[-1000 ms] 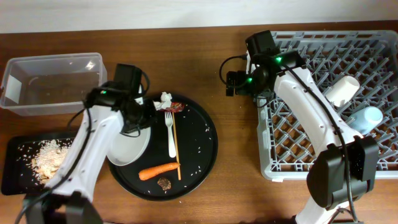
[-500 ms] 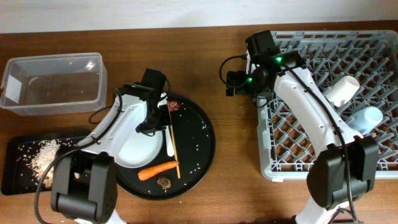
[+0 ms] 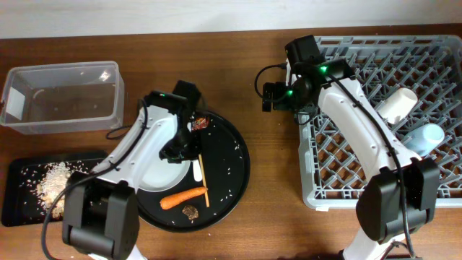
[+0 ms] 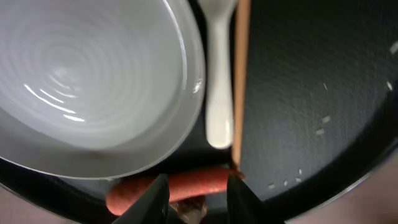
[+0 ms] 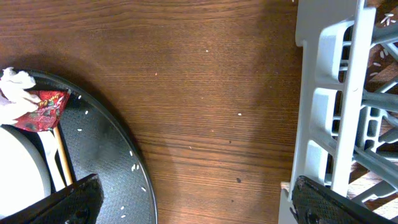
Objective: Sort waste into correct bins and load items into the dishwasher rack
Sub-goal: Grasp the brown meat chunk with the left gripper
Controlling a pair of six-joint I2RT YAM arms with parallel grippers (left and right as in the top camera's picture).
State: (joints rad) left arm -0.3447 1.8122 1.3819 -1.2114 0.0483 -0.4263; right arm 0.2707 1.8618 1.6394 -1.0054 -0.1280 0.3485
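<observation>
The white plate [image 3: 153, 172] lies on the left of the round black tray [image 3: 234, 170]. Beside it are the white fork [image 3: 196, 170] and a single wooden chopstick [image 3: 203, 173]. In front lie the orange carrot [image 3: 183, 198] and a dark lump [image 3: 190, 211]. My left gripper [image 3: 185, 141] hovers over the plate's right rim, jaws a little apart, gripping nothing. In the left wrist view the plate [image 4: 93, 87], fork handle [image 4: 219, 81], chopstick [image 4: 241, 81] and carrot [image 4: 186, 185] lie below my left gripper [image 4: 196, 202]. The red wrapper [image 5: 40, 109] and tissue [image 5: 15, 87] sit at the tray's back. My right gripper [image 3: 271, 96] [image 5: 205, 202] hangs wide open beside the dishwasher rack [image 3: 346, 173].
The clear tub [image 3: 61, 97] stands at the back left. The shallow black tray [image 3: 18, 180] in front of it holds rice. A white cup [image 3: 398, 103] and a pale blue cup [image 3: 426, 137] lie in the rack. Rice grains dot the round tray.
My left gripper has slid right, from the plate's back edge toward the fork, and its jaws have parted. The plate stays on the round tray. The right arm has not moved.
</observation>
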